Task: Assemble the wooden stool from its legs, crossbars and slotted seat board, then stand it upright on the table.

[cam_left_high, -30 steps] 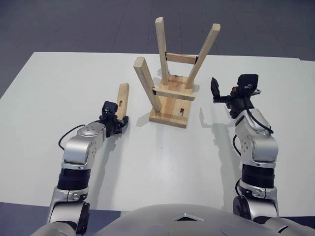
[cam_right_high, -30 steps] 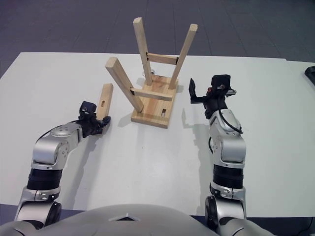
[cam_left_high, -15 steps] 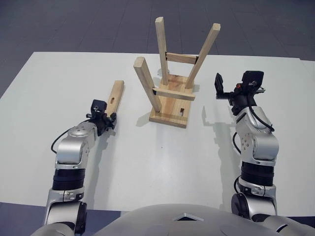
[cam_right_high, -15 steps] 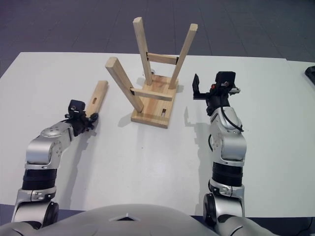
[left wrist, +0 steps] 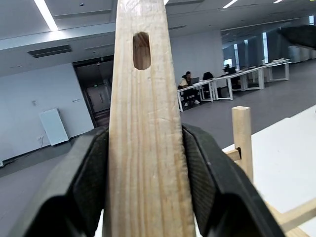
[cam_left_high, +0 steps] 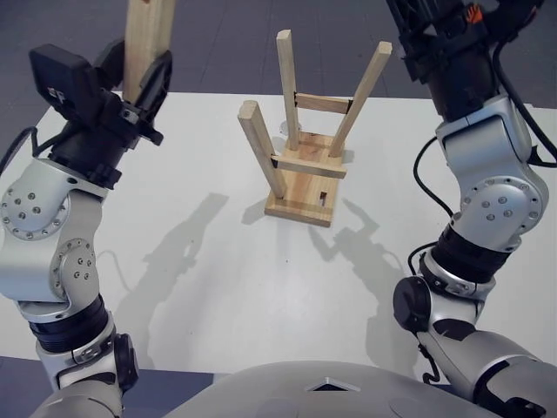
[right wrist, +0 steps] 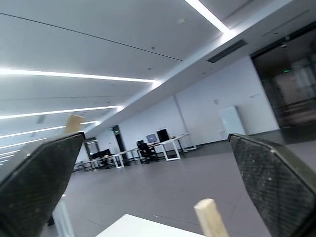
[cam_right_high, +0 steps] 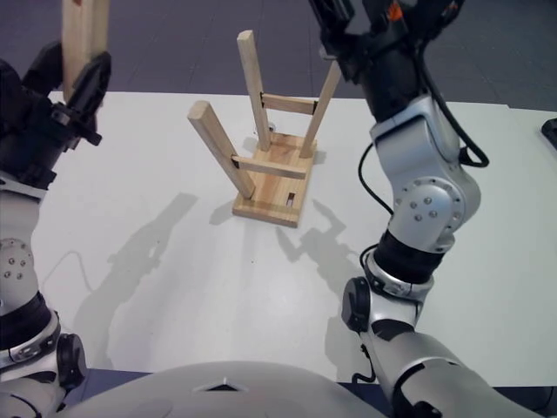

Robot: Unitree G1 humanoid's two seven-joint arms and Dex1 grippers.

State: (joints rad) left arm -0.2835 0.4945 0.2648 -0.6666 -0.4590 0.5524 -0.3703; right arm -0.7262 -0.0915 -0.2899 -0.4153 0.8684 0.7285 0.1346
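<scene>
White, smooth surface (cam_left_high: pixel 218 287) that carried a pale wooden stool (cam_left_high: pixel 300 174), turned upside down. Its flat slotted seat board (cam_left_high: pixel 296 205) lay on the surface, and three square legs (cam_left_high: pixel 287 87) rose from it, two joined by a thin crossbar, the third holding another with a free end. A fourth leg (left wrist: pixel 145 148), pierced by an oval hole, stood upright above the surface's left side, clamped between the black, textured left fingers (left wrist: pixel 91 182). The right fingers (right wrist: pixel 37 190) were spread wide and empty, high beside the stool.

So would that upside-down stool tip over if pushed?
Probably not: the stool rests on its flat seat board. It would likelier slide on the smooth table. The wood looks stiff, but one leg leans outward, so joints may be loose.
</scene>
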